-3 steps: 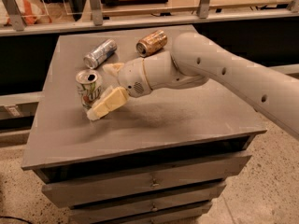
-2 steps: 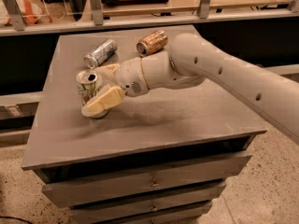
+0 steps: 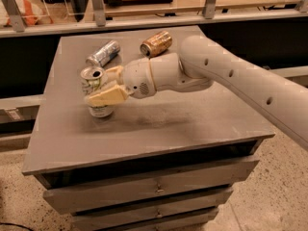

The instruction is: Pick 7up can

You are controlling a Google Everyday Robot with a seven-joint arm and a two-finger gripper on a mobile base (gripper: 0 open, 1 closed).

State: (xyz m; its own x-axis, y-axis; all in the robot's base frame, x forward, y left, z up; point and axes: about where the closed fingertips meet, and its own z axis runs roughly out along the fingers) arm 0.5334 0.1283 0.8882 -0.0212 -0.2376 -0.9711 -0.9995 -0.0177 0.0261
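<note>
The 7up can [image 3: 92, 75] is upright over the left part of the grey cabinet top [image 3: 159, 124]; it has a silver top, a pale body and green print around the middle. My gripper [image 3: 97, 86] reaches in from the right and is closing on the can's middle. The near cream finger [image 3: 107, 96] lies across the can's front, and the far finger [image 3: 114, 73] sits behind it. The can's base is just off the surface.
A slim silver-blue can [image 3: 103, 53] lies on its side behind the 7up can. An orange-brown can [image 3: 156, 43] lies near the back edge. My arm [image 3: 231, 76] spans the right half of the top. Drawers sit below, and a railing runs behind.
The near finger has moved up and in against the can, narrowing the gap between the fingers. The can has moved up a little with the gripper.
</note>
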